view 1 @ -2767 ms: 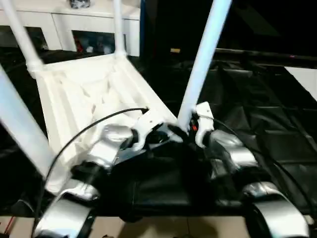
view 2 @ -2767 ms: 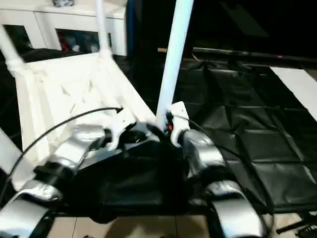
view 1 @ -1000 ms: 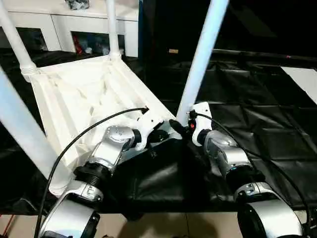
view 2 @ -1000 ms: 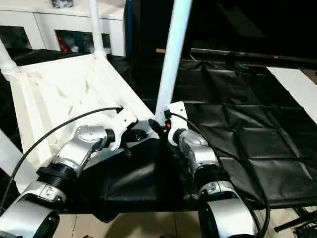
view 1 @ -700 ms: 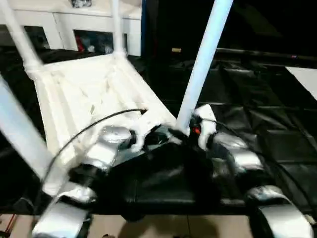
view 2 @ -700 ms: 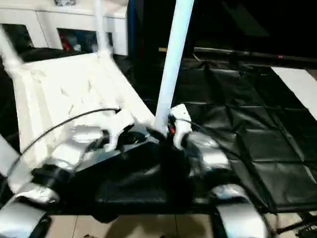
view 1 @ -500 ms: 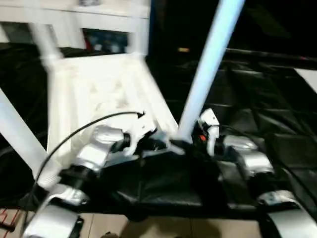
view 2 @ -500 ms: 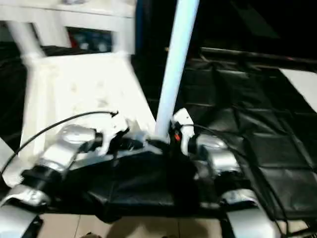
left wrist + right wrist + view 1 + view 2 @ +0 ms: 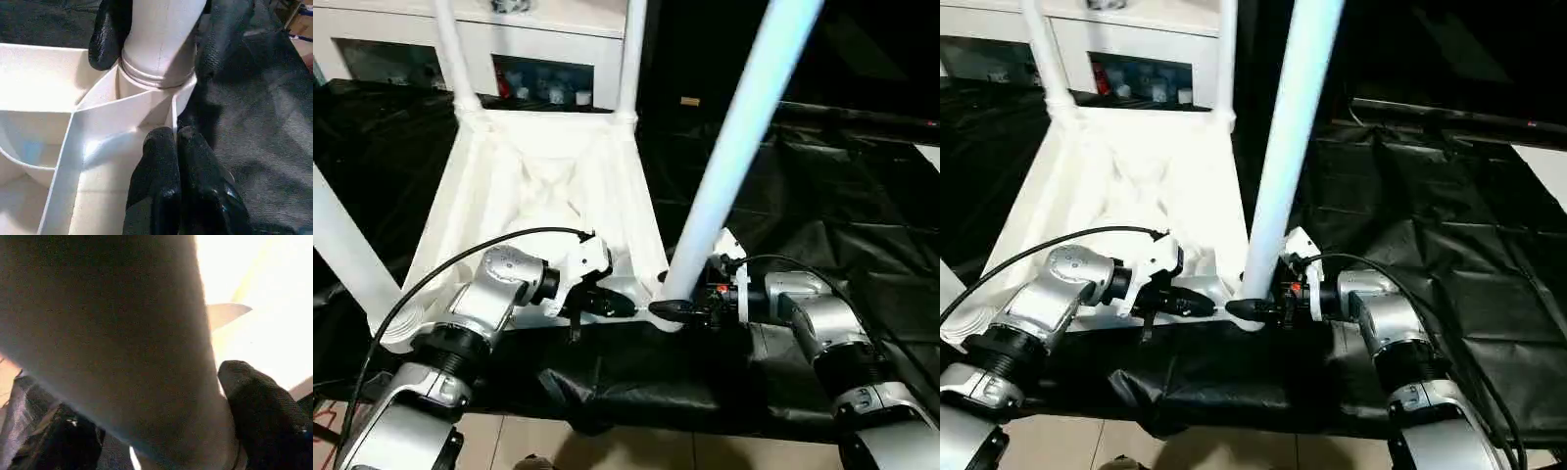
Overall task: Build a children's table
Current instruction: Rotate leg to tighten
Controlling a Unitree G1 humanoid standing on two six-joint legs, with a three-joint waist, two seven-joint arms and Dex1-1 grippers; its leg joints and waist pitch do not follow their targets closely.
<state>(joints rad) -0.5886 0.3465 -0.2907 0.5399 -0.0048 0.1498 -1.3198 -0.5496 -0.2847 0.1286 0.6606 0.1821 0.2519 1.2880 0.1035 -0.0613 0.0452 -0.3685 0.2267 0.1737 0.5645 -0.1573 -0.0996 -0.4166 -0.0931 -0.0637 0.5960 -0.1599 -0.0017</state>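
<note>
The white children's table lies upside down, its ribbed underside (image 9: 543,186) facing up on a black sheet. A leg stands in each corner socket: far left (image 9: 453,59), far right (image 9: 632,59), near left (image 9: 342,255) and near right (image 9: 734,166). My right gripper (image 9: 671,305) reaches in from the right, shut around the base of the near right leg (image 9: 164,34), one black finger (image 9: 110,34) on each side just above the socket. My left gripper (image 9: 176,161) is shut on the thin edge wall beside that socket (image 9: 156,93), one finger on each side of it.
A white cabinet with glass doors (image 9: 548,39) stands behind the table. The black crinkled sheet (image 9: 832,186) spreads to the right and drapes over the near edge above a tiled floor (image 9: 636,450). A black cable (image 9: 460,264) loops over my left forearm.
The whole picture has swung, so the camera moved. Both grippers have stayed at the near right corner, the right one still around the leg's base.
</note>
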